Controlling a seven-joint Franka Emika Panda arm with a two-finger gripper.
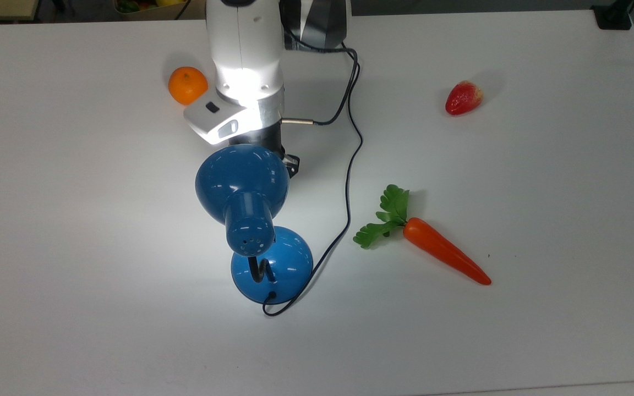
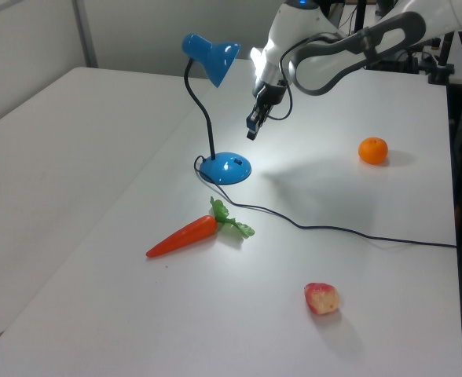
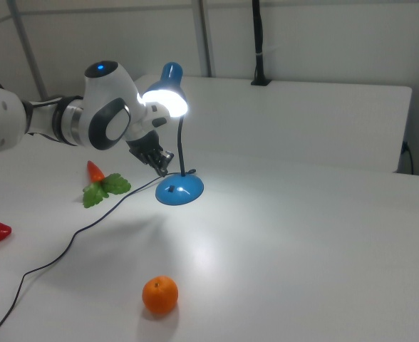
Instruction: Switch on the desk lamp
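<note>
Desk lamp (image 2: 215, 110), near the middle of the white table (image 1: 542, 192): round blue base (image 1: 272, 272) flat on the surface, black bendy neck (image 2: 203, 110) rising to the bell-shaped shade (image 1: 241, 181). The shade glows in the right view and throws a bright patch on the table and on the arm's white casing, so the bulb is lit. The thin black cord (image 1: 350, 165) leaves the base and trails across the table. The gripper (image 2: 252, 126) hangs in the air above and just beside the base, touching nothing; its fingers stand nearly together. Farther out, apart from the lamp: a toy carrot (image 1: 438, 247), an orange (image 1: 187, 86) and a strawberry (image 1: 463, 98).

Step in hand, as judged: the switching looks done, with the arm clear of the base. The next move calls only for a clean retreat, upward and away, avoiding the shade close by the wrist and the cord on the table
</note>
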